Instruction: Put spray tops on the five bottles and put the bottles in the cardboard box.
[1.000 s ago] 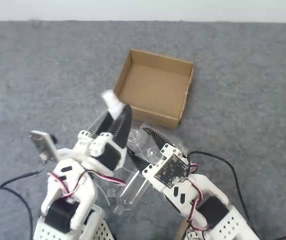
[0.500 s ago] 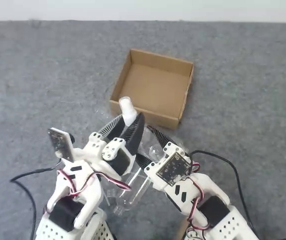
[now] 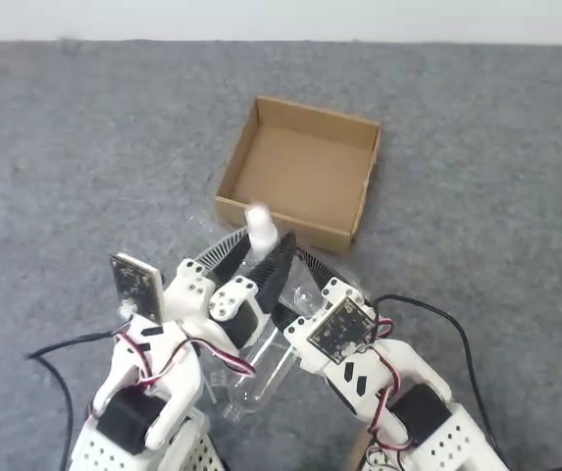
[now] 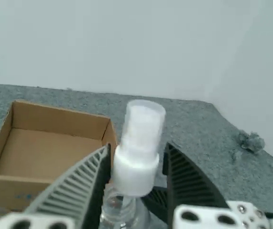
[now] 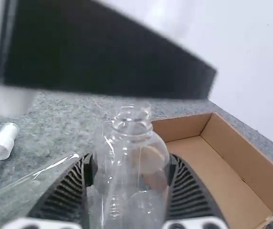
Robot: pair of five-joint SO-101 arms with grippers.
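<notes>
High view showed the two arms close together at the near edge of the grey carpet (image 3: pixel 84 147), with their grippers meeting just in front of the cardboard box (image 3: pixel 300 113). The left gripper (image 3: pixel 261 243) was opening around a white spray top (image 3: pixel 259 224), which stood upright between its ribbed fingers. From the left wrist camera, the left gripper's fingers stood apart on either side of the collar of the spray top (image 4: pixel 138 138), and the head of the top rose above the fingertips. Directly below the top was the neck of a clear bottle (image 4: pixel 115 206); whether the two were touching could not be told from this camera.

The right gripper (image 3: pixel 305 285) was clamped around the clear bottle (image 3: pixel 298 294) and held it upright, just beside the near wall of the box. From the right wrist camera, the right gripper (image 5: pixel 129 167) pressed on the body of the clear bottle (image 5: pixel 129 157) from both sides, and the mouth of the bottle was open, with no top on it. A dark blurred bar crossed the picture above the bottle.

The cardboard box (image 5: pixel 231 157) lay open behind the bottle, and its floor was bare brown card (image 4: pixel 3 191). A second bottle (image 3: pixel 256 378) lay on its side on the carpet between the two arms. A second spray top (image 5: pixel 0 143) lay on the carpet near it, apart from both grippers.
</notes>
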